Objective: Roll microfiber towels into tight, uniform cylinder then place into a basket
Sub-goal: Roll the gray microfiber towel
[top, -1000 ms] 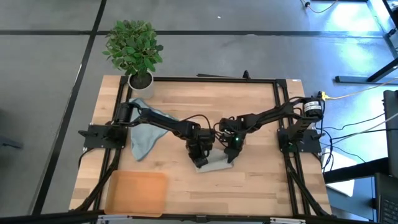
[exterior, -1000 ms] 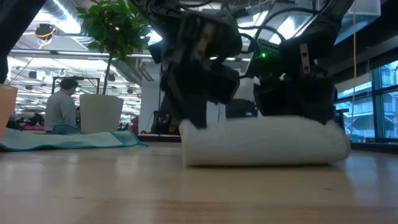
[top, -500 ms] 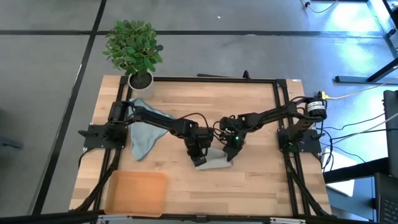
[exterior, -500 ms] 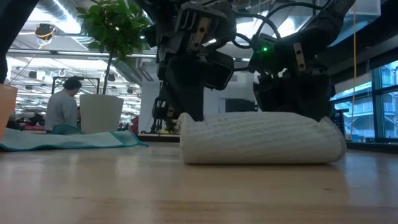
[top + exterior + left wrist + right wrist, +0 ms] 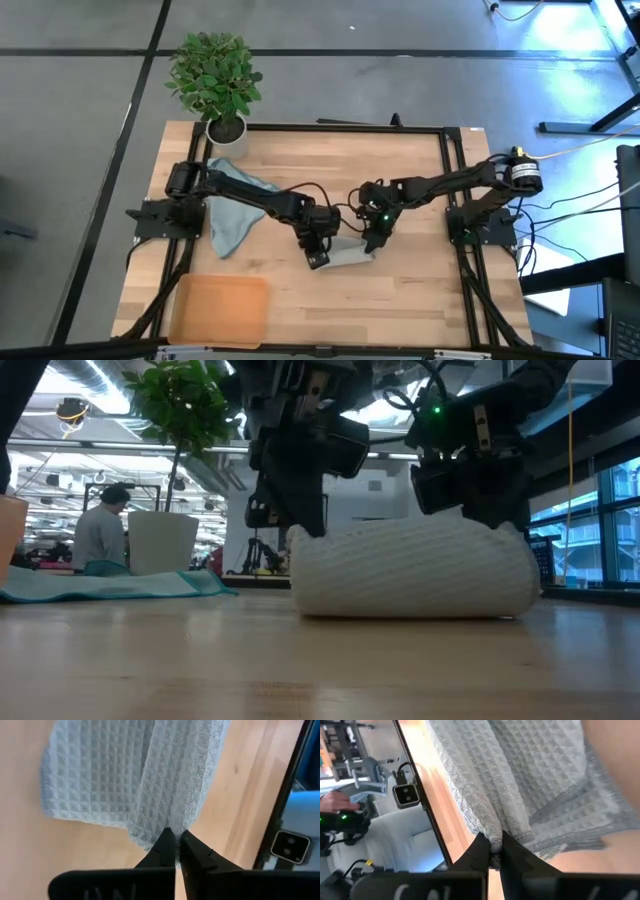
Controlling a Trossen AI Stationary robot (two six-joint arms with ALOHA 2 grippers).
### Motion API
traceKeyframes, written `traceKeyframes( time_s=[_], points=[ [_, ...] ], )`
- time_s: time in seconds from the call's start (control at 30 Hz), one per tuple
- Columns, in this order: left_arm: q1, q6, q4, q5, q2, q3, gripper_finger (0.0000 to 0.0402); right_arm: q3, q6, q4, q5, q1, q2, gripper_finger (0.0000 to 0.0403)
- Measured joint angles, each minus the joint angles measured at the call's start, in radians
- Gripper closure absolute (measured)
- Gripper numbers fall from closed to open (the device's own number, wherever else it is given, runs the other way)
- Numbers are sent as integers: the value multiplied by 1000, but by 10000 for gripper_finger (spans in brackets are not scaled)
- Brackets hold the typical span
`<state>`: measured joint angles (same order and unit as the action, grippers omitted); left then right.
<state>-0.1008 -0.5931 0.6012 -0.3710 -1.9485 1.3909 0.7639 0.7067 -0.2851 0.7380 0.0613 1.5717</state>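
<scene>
The pale grey-green microfiber towel [image 5: 347,256] lies rolled into a short thick cylinder [image 5: 415,572] at mid table, its underside on the wood. My left gripper [image 5: 175,844] is shut at the roll's left end, and my right gripper [image 5: 492,849] is shut at its right end. Both come down at a slant from above. The light blue-teal towel [image 5: 235,213] lies spread flat at the far left, under my left arm. The orange-tan basket [image 5: 220,310] sits at the near left corner. My left gripper pinches the outer edge of the roll's left end [image 5: 161,822] between its two fingertips, slanting down from above and from the left. The roll's underside [image 5: 400,612] rests on the table. My right gripper pinches a bunched fold of cloth at the roll's right end [image 5: 495,832] between its fingertips, slanting down from the right. Several layers are gathered there. The roll lies level between the two grippers.
A potted plant [image 5: 215,80] in a white pot stands at the table's far left corner. A black frame rail [image 5: 340,128] runs around the table. A seated person [image 5: 100,530] shows in the room behind. Bare wood lies in front of the roll.
Both grippers have risen a little while staying shut on the roll's ends, and both have tipped. The roll's top stands higher than before and the roll looks fuller, while its underside stays at the table.
</scene>
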Motion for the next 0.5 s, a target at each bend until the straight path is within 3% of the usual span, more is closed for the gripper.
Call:
traceKeyframes(
  time_s=[0.2,0.3,0.5],
  points=[
    [28,4,9,39,8,2,401,1,0,-56,-48,24,-8,381],
    [41,33,4,-70,8,2,401,3,18,-62,-33,23,-8,381],
    [42,67,-12,-260,8,5,401,5,-4,-56,135,11,-9,381]
  ],
)
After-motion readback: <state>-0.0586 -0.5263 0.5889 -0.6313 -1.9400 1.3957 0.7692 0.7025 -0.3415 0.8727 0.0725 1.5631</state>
